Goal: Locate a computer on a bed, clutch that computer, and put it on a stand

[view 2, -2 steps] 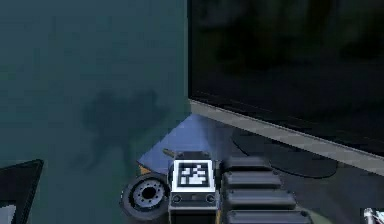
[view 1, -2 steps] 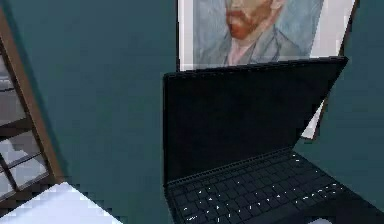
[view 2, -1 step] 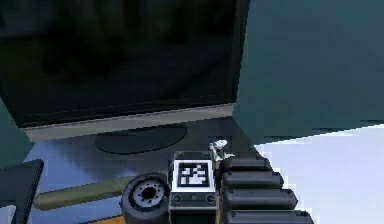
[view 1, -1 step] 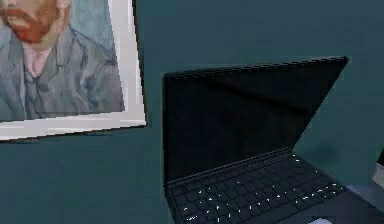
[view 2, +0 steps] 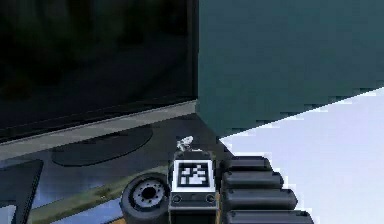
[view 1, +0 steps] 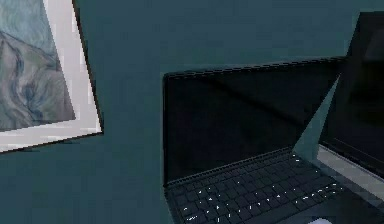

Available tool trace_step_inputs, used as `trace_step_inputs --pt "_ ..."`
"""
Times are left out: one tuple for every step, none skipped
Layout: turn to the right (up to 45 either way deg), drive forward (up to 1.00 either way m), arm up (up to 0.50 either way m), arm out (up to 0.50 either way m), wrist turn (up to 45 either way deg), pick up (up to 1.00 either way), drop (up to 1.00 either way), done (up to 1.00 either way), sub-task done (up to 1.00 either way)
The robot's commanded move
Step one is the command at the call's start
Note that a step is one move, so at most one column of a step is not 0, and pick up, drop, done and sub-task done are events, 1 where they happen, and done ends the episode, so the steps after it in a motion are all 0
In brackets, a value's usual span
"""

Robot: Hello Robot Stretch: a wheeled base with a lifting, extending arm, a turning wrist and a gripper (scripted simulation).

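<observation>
An open laptop computer (view 1: 250, 140) with a dark screen and black keyboard fills the forward view's middle and right, in front of a teal wall. In the arm side view, the arm's dark segments (view 2: 255, 190) rise from the bottom edge with a white marked square (view 2: 192, 176) at their end. Left of the square sits the gripper's round dark body (view 2: 148, 197), low over a dark tabletop (view 2: 100, 180). A small pale bit (view 2: 183, 146) pokes up just above the square. I cannot make out the gripper's far end or tell whether it holds anything.
A large dark screen (view 2: 90, 60) stands on the tabletop on a flat oval foot (view 2: 100, 148); its edge (view 1: 360, 100) also looms beside the laptop. A framed picture (view 1: 40, 70) hangs on the wall. A dark flat panel (view 2: 18, 188) lies at the tabletop's left. Pale floor (view 2: 320, 140) spreads to the right.
</observation>
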Motion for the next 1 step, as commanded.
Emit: trace_step_inputs --pt "0.0 0.0 0.0 0.48 0.0 0.0 0.0 0.0 0.0"
